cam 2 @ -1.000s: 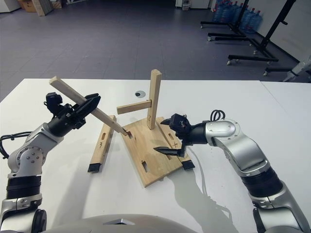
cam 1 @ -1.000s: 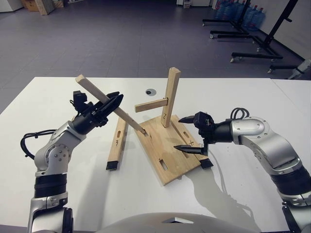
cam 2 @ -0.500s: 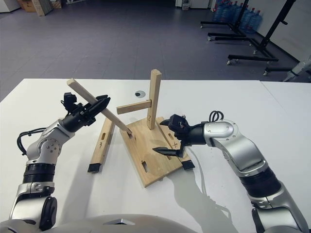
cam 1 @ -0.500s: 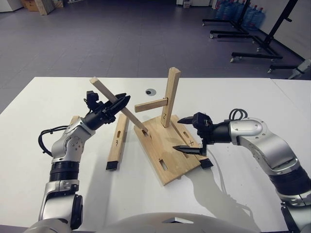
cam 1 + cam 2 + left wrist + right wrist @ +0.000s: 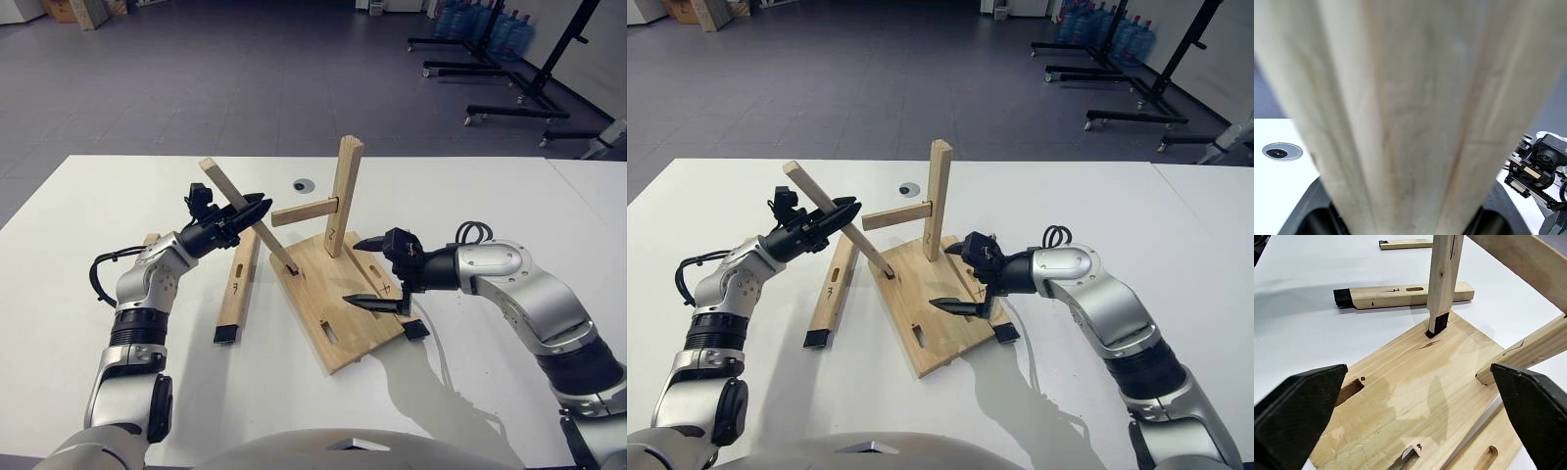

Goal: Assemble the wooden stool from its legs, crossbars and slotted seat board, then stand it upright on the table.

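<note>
The left gripper (image 5: 251, 208) is clamped on the tilted leg (image 5: 276, 245) about halfway up its length, fingers pointing toward the middle of the table (image 5: 490, 186). Its forearm rises from a bent elbow on the table's left side. The leg slants up and back toward the far left corner, and its dark lower end sits in a slot at the left-hand corner of the seat board (image 5: 338, 323).

The right gripper (image 5: 363, 271) is spread wide and holds nothing, one finger above the other, hanging just over the board's right half. Its forearm reaches in level from the right edge. The tilted leg's slot lies across the board from it.

The board lies flat and skewed at the middle of the table. An upright leg (image 5: 344, 191) stands in its far corner, a crossbar (image 5: 305, 211) jutting from it to the left. A loose leg (image 5: 238, 284) lies flat just left of the board; another leg (image 5: 1498, 440) lies along its right edge beneath the open gripper
</note>
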You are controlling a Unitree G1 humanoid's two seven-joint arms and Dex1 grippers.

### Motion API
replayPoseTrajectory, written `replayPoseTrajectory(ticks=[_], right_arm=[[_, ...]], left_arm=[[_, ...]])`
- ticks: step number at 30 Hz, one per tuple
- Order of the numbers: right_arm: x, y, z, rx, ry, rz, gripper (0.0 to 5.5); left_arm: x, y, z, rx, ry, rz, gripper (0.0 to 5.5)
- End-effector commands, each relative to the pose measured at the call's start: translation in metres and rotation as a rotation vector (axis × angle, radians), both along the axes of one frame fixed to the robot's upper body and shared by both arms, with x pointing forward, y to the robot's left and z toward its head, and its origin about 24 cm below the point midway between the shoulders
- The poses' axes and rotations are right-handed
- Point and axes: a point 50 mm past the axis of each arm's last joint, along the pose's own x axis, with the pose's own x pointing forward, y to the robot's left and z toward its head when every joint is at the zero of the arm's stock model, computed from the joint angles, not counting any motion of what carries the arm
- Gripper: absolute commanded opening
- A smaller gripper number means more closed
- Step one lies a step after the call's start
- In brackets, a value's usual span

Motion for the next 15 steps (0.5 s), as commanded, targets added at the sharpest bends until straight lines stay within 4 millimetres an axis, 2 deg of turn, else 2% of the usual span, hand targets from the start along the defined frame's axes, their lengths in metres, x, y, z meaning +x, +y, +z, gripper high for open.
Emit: replayPoseTrajectory(ticks=[1, 7, 15], right_arm=[[-0.0006, 0.0015, 0.0008, -0.002, -0.002, 0.002, 5.40], [-0.0005, 0.0020, 0.0009, 0.000, -0.001, 0.001, 5.40], [-0.0002, 0.0029, 0.0002, 0.000, -0.001, 0.001, 5.40]], left_arm=[[0.0007, 0.0008, 0.0075, 0.037, -0.033, -0.020, 2.02], [-0.0020, -0.0026, 0.0031, 0.057, -0.016, -0.064, 2.02], [0.0031, 0.0022, 0.0025, 0.091, -0.012, -0.057, 2.02]])
